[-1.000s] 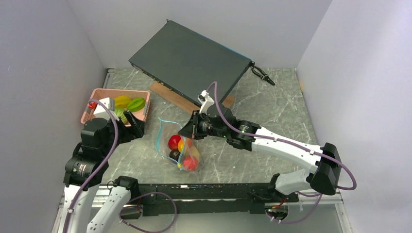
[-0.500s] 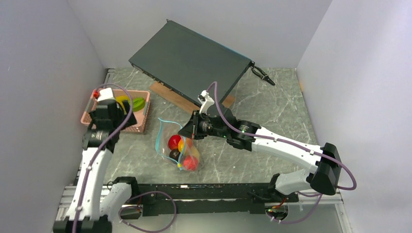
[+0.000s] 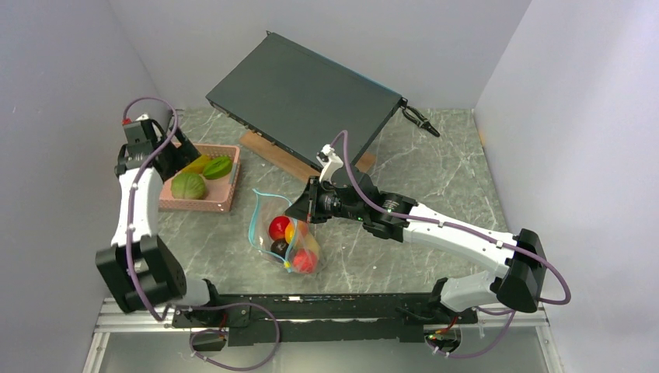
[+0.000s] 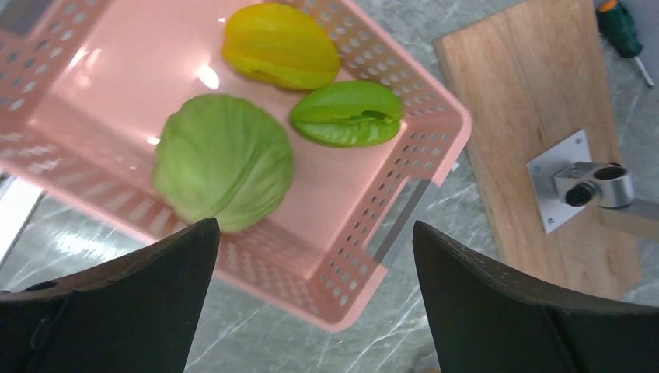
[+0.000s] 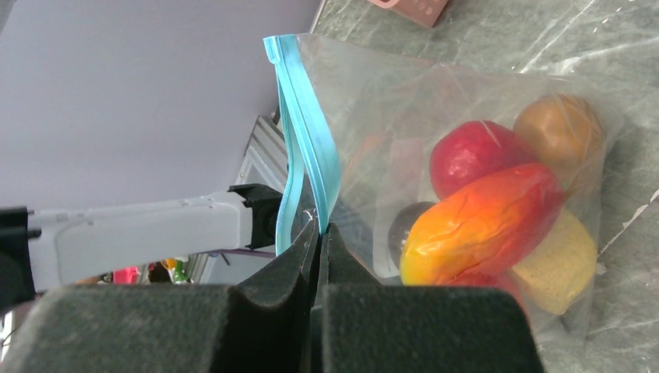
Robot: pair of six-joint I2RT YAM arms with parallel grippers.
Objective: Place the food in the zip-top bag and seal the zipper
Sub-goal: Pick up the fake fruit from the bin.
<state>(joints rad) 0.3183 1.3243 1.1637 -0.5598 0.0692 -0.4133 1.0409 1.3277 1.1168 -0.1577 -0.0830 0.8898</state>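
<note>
Top view: right gripper (image 3: 301, 211) is pinching the clear crinkly zip-top bag (image 3: 286, 239) at its mouth, mid-way along the marbled grey table (image 3: 443, 163). Left gripper (image 3: 180, 155) is hovering over the pink perforated basket (image 3: 225, 203) by the table's left edge.

Left wrist: jaws are gaping wide above green toy cabbage (image 4: 223, 159), yellow toy starfruit (image 4: 281, 45) and green toy starfruit (image 4: 347, 114).

Right wrist: jaws are clamping the teal zipper strip (image 5: 307, 132); glossy toy fruits (image 5: 482, 221) are lying inside.

Pick advice: centre over one piece, descending clear of the basket walls.

Lighting: bright, even, diffuse, from overhead. Shadows: faint, soft-edged on worktop (image 3: 435, 163). Glare: white spot on pink basket (image 4: 116, 85) floor; small highlights on glossy food (image 5: 482, 225). Focus: left fingers (image 4: 505, 311), right fingers (image 5: 272, 326) blurred.
</note>
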